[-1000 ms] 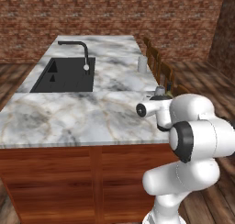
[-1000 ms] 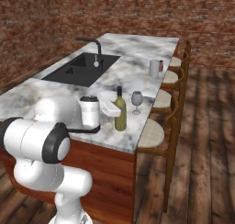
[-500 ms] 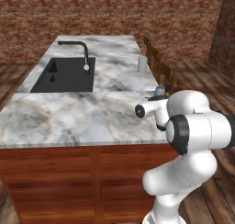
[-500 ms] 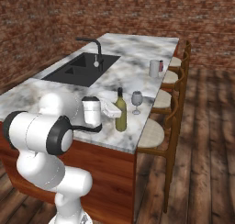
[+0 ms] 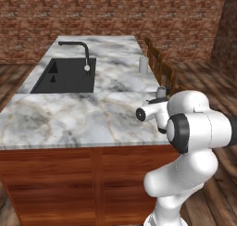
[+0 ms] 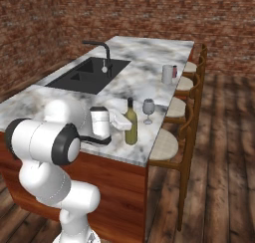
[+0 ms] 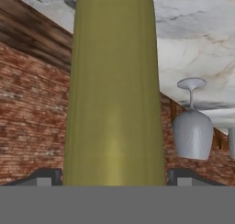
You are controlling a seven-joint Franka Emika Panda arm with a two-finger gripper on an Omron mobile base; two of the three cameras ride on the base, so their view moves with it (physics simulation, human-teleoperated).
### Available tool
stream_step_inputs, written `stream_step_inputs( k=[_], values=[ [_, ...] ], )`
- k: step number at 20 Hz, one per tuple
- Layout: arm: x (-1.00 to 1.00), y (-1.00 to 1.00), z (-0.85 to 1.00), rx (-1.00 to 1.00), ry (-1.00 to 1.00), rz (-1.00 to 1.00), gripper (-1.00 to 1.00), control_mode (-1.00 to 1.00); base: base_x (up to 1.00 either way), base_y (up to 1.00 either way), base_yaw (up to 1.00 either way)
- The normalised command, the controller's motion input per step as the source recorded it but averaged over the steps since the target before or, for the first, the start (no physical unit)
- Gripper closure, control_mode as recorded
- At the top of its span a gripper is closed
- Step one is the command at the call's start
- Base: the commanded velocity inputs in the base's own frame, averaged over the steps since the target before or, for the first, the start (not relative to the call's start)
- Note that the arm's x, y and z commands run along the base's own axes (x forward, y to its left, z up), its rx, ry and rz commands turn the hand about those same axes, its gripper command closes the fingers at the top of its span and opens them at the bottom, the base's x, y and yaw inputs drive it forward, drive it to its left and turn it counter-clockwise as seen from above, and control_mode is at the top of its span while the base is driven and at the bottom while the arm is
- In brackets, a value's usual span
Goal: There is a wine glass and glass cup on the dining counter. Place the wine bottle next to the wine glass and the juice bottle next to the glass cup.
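Wine bottle (image 6: 131, 123): frame centre, upright on worktop (image 6: 149, 62), just left of wine glass (image 6: 148, 108).
Pincer (image 7: 114, 176): closed, fingers gripping bottle.

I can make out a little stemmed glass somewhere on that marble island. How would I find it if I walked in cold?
Start at the marble island with the black sink and go to its stool-side edge, at the end nearest the robot. A tall olive-green bottle stands there, and the wine glass stands just beyond it. Its thin stem and round foot set it apart from the stemless tumbler farther along.
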Motion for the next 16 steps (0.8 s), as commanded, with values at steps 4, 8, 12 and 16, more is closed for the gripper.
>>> stream_step_inputs(
  k=[4,8,12,16],
  values=[
    [0.09,0.00,-0.07,0.00,0.00,0.00,1.00,-1.00,0.00,0.00,0.00],
    [0.34,-0.02,-0.07,0.00,0.00,0.00,1.00,-1.00,0.00,0.00,0.00],
    [0.11,-0.07,-0.04,0.00,0.00,0.00,1.00,-1.00,0.00,0.00,0.00],
    [-0.03,-0.03,-0.10,0.00,0.00,0.02,-1.00,-1.00,0.00,0.00,0.00]
  ],
)
